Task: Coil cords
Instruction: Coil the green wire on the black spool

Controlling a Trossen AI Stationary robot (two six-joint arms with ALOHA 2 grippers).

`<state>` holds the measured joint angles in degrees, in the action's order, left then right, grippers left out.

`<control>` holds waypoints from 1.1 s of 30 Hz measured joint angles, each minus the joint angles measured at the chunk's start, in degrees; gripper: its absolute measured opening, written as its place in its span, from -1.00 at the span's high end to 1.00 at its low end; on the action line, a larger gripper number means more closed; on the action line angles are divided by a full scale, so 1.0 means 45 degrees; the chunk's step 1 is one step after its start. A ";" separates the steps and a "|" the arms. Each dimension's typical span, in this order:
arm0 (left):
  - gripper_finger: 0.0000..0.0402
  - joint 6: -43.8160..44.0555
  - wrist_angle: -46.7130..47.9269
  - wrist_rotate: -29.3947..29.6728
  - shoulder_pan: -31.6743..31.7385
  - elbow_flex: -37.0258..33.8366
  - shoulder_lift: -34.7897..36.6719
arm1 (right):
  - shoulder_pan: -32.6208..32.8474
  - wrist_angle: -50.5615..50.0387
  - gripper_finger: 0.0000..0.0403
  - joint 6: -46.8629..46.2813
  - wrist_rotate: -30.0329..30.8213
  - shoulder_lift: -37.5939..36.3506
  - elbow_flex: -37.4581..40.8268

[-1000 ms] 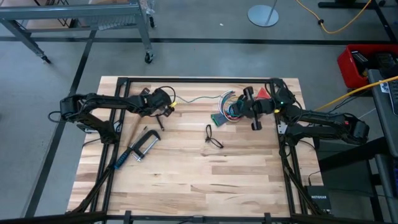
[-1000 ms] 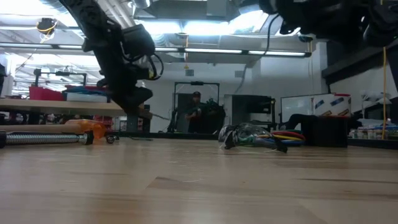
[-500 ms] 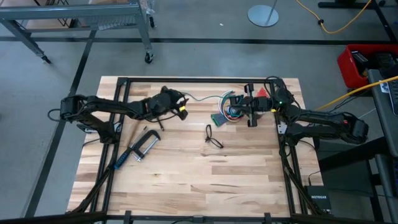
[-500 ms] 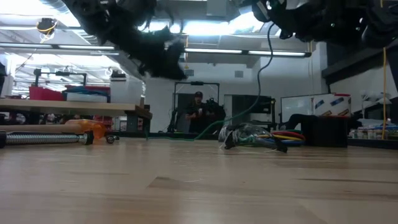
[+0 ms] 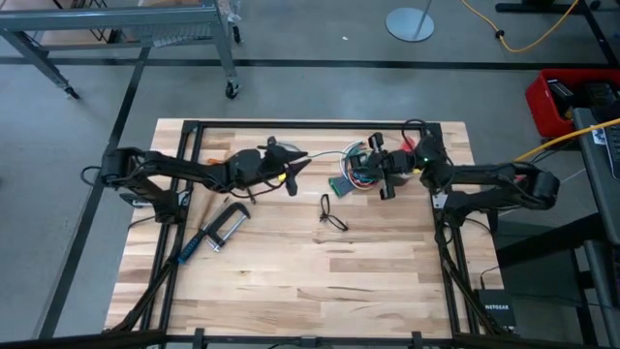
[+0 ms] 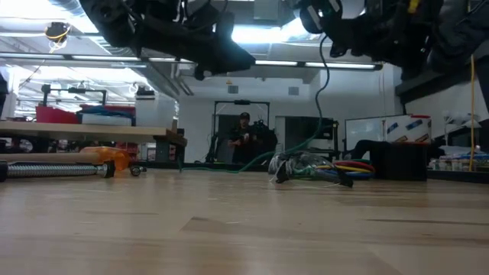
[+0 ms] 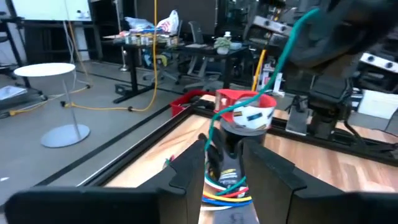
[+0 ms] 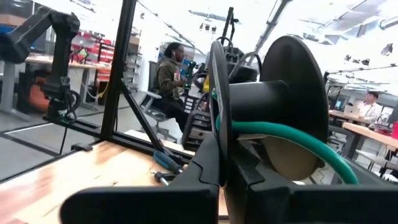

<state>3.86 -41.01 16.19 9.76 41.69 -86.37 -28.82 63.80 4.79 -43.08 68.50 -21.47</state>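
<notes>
Since one second ago the left gripper [image 5: 287, 174] has moved right along the far part of the table [image 5: 291, 281], and the cord [image 5: 325, 153] stayed on the table. Now the cord runs as a thin line from the table to the right, to a black spool [image 5: 387, 169] at the right gripper [image 5: 389, 171]. In the right wrist view a green cord [image 8: 292, 134] lies around the hub of the spool, between its two discs. That gripper's fingers [image 8: 205, 171] are closed on the near disc of the spool. The left gripper is raised above the table, and its yellow piece sits at its tip; its fingers are part open.

Just left of the spool, and touching it in the high view, lies a wire bundle [image 5: 351, 173] of many colours. Nearer, about the middle of the table, lies a small black loop [image 5: 331, 215]. A metal clamp [image 5: 213, 233] lies on the left side, near the left arm. In the low view a person [image 6: 243, 139] stands far behind the table.
</notes>
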 joint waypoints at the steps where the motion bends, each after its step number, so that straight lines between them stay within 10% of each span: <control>1: 0.51 0.0000 -0.0231 0.0000 -0.0022 0.0000 -0.0151 | 0.0006 0.0348 0.99 -0.0090 -0.0002 0.0280 0.0000; 33: 0.44 -0.1991 -0.3429 0.0213 -0.1651 0.0015 -0.1334 | 0.0746 0.0625 0.99 -0.1032 -0.1535 0.4117 -0.2419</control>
<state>-5.10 -56.44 17.14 2.33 41.76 -92.38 -25.46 66.62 0.14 -49.99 87.02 -32.36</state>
